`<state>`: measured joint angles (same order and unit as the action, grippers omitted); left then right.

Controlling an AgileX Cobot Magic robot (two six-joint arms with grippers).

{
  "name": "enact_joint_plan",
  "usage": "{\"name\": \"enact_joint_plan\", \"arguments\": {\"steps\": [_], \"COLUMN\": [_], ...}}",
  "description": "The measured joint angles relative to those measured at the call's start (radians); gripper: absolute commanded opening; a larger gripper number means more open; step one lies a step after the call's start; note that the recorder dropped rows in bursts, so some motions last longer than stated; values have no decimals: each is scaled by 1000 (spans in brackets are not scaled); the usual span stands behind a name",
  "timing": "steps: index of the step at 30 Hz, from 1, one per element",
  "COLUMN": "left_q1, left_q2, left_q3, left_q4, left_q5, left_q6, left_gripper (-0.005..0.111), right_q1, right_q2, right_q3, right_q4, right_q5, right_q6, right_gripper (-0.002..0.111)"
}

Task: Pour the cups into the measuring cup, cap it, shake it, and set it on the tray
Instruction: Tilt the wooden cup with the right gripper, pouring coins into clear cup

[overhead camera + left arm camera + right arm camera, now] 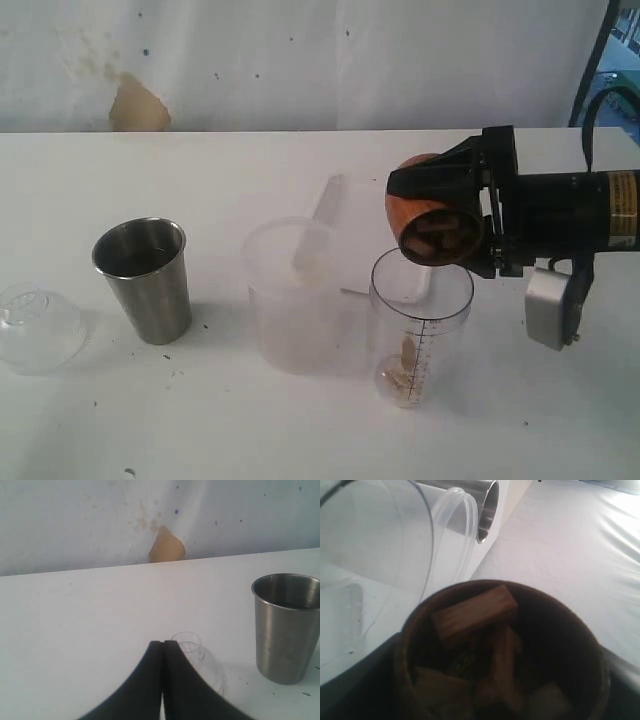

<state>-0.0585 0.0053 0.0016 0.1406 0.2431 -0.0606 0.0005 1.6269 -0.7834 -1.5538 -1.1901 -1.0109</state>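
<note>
My right gripper (pixel 442 222) is shut on the brown wooden cup (pixel 402 212), tipped on its side with its mouth over the rim of the measuring cup (pixel 421 330). Wood pieces (pixel 472 612) lie inside the wooden cup (pixel 500 650), between the dark fingers of the right gripper (pixel 495 692). A few pieces rest at the bottom of the measuring cup. The frosted cup (pixel 295 300) stands to its left, and the steel tumbler (pixel 146 280) further left. The white tray (pixel 355 230) lies behind them. My left gripper (pixel 162 645) is shut and holds nothing, well away from the tumbler (pixel 287 625).
A clear domed lid (pixel 38 328) lies at the table's far left, partly hidden behind the left gripper's fingers in the left wrist view (pixel 202 656). A pale wall with a tan patch (pixel 138 105) runs along the table's far edge.
</note>
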Motion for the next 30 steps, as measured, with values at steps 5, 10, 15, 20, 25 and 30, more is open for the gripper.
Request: {"name": "enact_joint_plan", "arguments": {"steps": [5,10,15,20,25,30], "left_q1": [0,0,0,0,0,0], "left_q2": [0,0,0,0,0,0], "left_q3": [0,0,0,0,0,0], "left_q4": [0,0,0,0,0,0], "left_q5": [0,0,0,0,0,0], "left_q6": [0,0,0,0,0,0], "left_gripper": [0,0,0,0,0,0], "right_q1": [0,0,0,0,0,0], "right_q2": [0,0,0,0,0,0], "right_q3": [0,0,0,0,0,0], "right_q4": [0,0,-4,-4,-4,-4], "right_q5": [0,5,5,5,9,9], "right_q6": [-56,-117,-171,-199,-327,-413], "right_gripper": [0,0,0,0,0,0]}}
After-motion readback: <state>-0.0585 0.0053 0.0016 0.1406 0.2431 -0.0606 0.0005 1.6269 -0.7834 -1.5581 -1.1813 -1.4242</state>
